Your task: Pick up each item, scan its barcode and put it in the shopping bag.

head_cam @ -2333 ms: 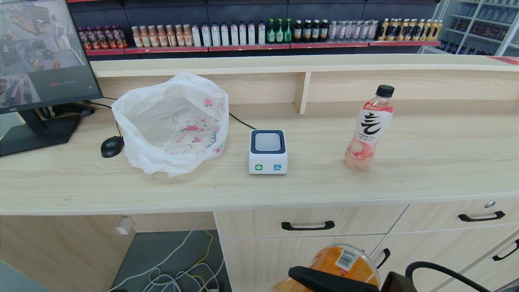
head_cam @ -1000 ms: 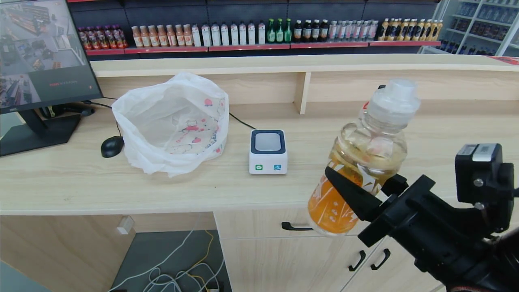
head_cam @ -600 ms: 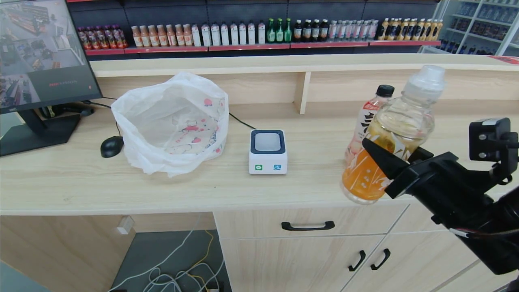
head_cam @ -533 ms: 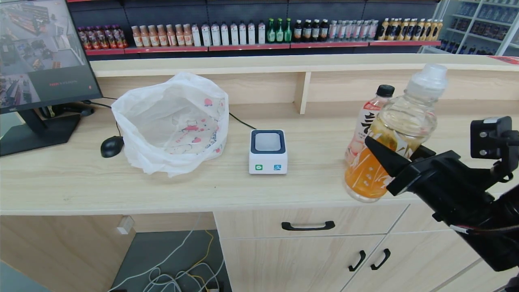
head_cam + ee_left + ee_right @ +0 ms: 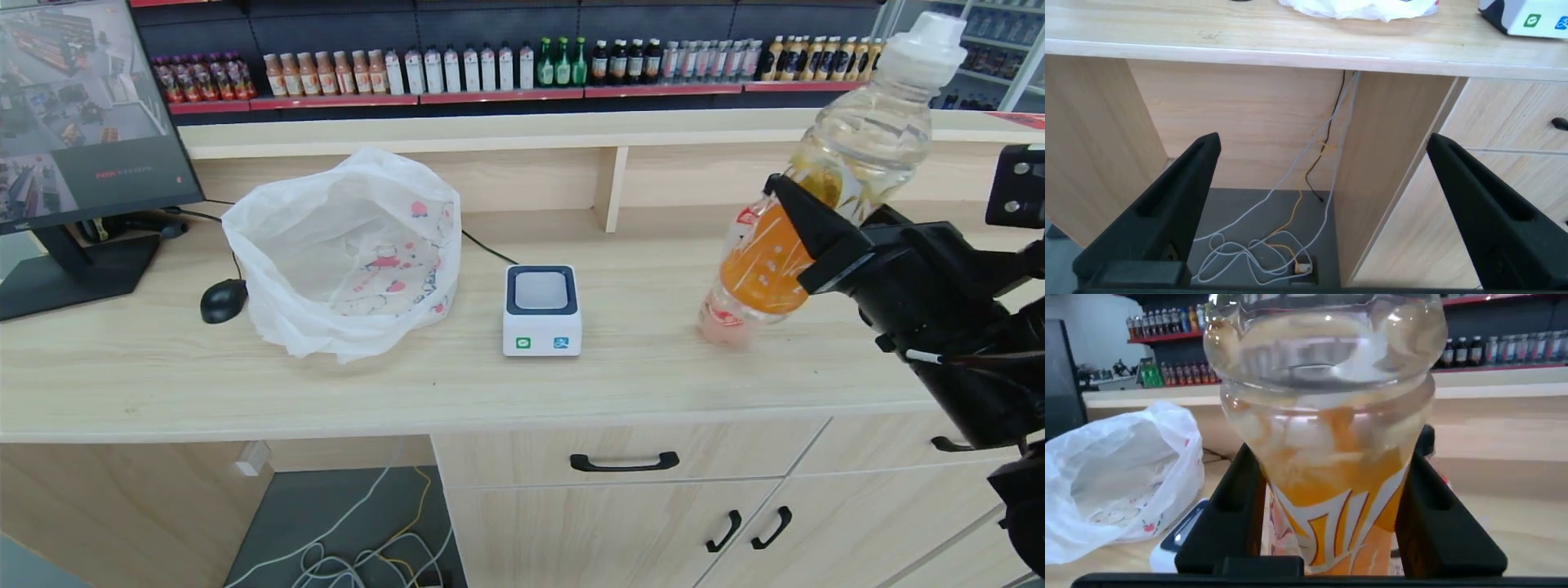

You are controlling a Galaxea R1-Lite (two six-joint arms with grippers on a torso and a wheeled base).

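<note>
The right claw (image 5: 824,206) is clamped around the middle of an orange drink bottle (image 5: 857,143), one finger on each side of its label, and holds it in the air above the right part of the tabletop (image 5: 408,384). The bottle is tilted, its white cap towards about 1 o'clock and its base towards 7 o'clock; orange liquid fills the lower part and the upper part is clear. Just behind it a pink drink bottle (image 5: 722,317) stands on the tabletop, mostly hidden by the held one. Taking the white barcode scanner (image 5: 543,310) as the centre in the head view, the pink bottle is at 3 o'clock, well apart, and the white shopping bag (image 5: 351,245) sits near at about 10 o'clock, its mouth open upward. A black mouse (image 5: 223,300) lies just beside the bag at its 9 o'clock, and a monitor (image 5: 82,106) stands at 10 o'clock from the mouse. A shelf (image 5: 522,91) of bottles runs along the back wall at 12 o'clock. The left claw (image 5: 1323,200) is spread wide with nothing between its fingers, low in front of the tabletop edge, facing the gap where cables (image 5: 1266,253) lie on the floor.
</note>
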